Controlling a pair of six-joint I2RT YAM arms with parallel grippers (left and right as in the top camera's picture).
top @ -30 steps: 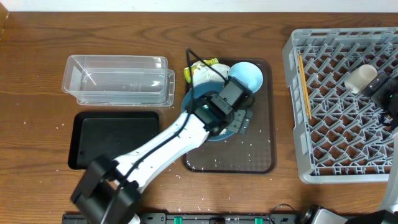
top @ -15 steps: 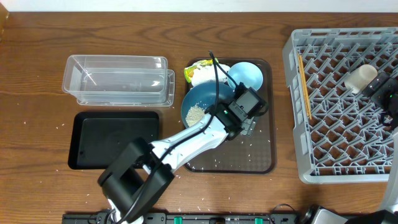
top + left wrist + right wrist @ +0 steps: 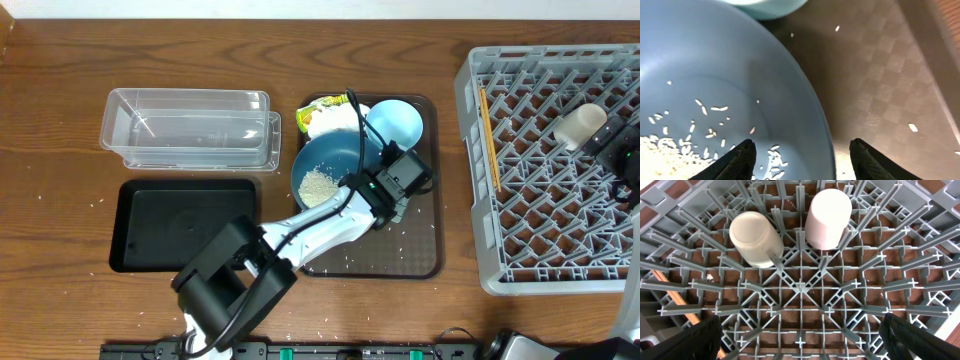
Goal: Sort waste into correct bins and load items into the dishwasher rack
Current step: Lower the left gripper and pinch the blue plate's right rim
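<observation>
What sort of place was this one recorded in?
Likely a lab bench staged as a dish-clearing station: a wood-grain table, a large grey plastic lattice dishwasher rack, and a large dark-blue bowl holding rice on a dark brown serving tray.

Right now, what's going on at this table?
The left hand straddles the rim of the dark-blue bowl, one finger inside, one outside, not yet clamped. The bowl holds rice and sits on the brown tray. The right hand hangs open above the rack, where a white cup, a pink cup and chopsticks already lie.
</observation>
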